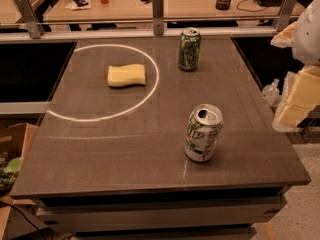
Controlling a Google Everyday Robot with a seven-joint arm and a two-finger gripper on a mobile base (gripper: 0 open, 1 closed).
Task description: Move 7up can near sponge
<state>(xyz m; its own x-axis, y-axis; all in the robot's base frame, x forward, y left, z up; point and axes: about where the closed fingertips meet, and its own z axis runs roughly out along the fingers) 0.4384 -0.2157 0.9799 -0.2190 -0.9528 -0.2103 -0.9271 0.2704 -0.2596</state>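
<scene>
One 7up can (203, 133): upright, front right of worktop (100, 154), well apart from sponge (127, 75) at rear left. Opened top; likely light, thin-walled, smooth, easily dented; best taken at mid-body with gentle squeeze. Tool (297, 96): beyond worktop's right edge, clear of the can; state cannot be told.

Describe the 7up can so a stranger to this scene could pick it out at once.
On the dark table, look to the front right, outside the white circle that rings the sponge; the gripper hangs beyond the table's right edge. The 7up can stands upright there. Unlike the darker all-green can at the back, it is silver-white with a green logo.
</scene>
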